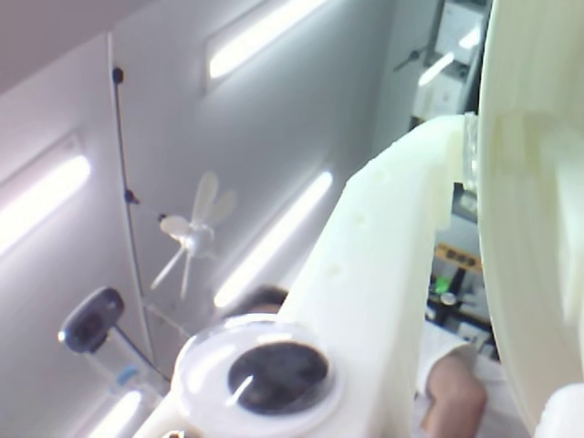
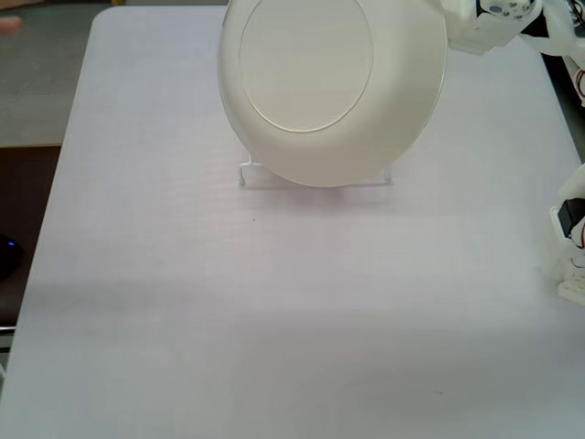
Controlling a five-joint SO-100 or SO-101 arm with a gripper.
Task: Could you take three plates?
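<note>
One cream-white plate (image 2: 334, 87) hangs high above the white table (image 2: 274, 311), close to the fixed camera, with its underside and round foot ring turned toward that camera. My gripper (image 2: 451, 38) reaches in from the top right and is shut on the plate's right rim. The wrist view points up at the ceiling. There my white finger (image 1: 383, 274) runs up the middle, and the plate's cream rim (image 1: 534, 201) fills the right edge against my gripper (image 1: 467, 151). No other plate is in view.
A thin clear stand (image 2: 245, 172) sits on the table under the plate. Arm parts (image 2: 571, 229) stand at the table's right edge. The table's left edge borders a dark floor. The wrist view shows a webcam (image 1: 91, 319), a ceiling fan (image 1: 192, 233) and a person's arm (image 1: 453, 392).
</note>
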